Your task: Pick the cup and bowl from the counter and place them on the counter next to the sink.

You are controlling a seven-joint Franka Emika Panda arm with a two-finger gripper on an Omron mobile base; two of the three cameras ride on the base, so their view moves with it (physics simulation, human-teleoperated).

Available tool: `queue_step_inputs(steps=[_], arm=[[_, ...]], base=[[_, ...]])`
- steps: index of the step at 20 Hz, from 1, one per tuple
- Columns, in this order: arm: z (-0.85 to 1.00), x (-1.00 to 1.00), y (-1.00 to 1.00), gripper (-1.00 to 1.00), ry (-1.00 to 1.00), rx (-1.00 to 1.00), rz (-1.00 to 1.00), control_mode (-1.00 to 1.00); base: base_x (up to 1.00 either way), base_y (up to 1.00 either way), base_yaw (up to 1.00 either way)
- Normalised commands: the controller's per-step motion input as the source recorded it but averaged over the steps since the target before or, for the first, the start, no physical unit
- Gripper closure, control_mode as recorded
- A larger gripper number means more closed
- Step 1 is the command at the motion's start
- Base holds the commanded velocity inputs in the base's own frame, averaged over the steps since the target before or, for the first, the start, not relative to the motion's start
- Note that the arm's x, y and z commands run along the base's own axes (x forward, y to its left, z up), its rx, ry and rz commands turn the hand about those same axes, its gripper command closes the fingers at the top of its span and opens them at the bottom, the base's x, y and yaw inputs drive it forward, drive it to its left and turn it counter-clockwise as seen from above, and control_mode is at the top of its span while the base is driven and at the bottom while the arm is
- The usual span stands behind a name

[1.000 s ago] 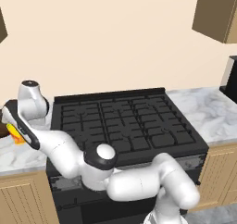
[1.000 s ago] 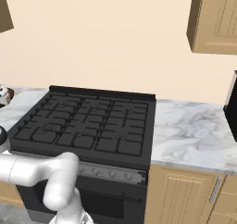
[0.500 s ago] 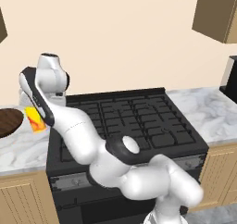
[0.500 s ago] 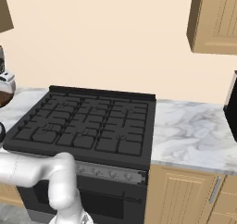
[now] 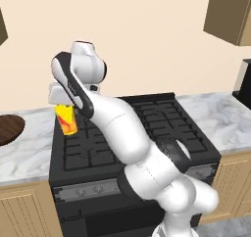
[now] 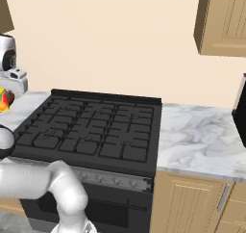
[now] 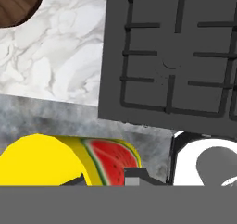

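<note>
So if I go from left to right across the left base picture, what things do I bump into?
bowl → cup held up in the gripper → black stove → marble counter → dark appliance at the edge.

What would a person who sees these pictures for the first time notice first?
First, the white arm rising over the black stove, its gripper shut on the bright yellow cup, held in the air above the stove's left edge. Next, the dark brown bowl, which sits on the marble counter to the left of the stove.
</note>
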Motion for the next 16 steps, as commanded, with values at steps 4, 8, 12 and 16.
queue_step_inputs(steps=[4, 8, 12, 16], arm=[[0.02, -0.90, -1.00, 1.00, 0.00, 0.00, 0.00, -1.00], [-0.03, -0.75, -1.00, 1.00, 0.00, -0.01, 0.00, -1.00], [0.00, -0.36, -1.00, 1.00, 0.04, -0.03, -0.02, -1.00], [0.00, 0.06, -1.00, 1.00, 0.13, -0.09, -0.06, -1.00]], base=[[0.00, 0.00, 0.00], [0.00, 0.00, 0.00], [0.00, 0.00, 0.00], [0.00, 0.00, 0.00]])
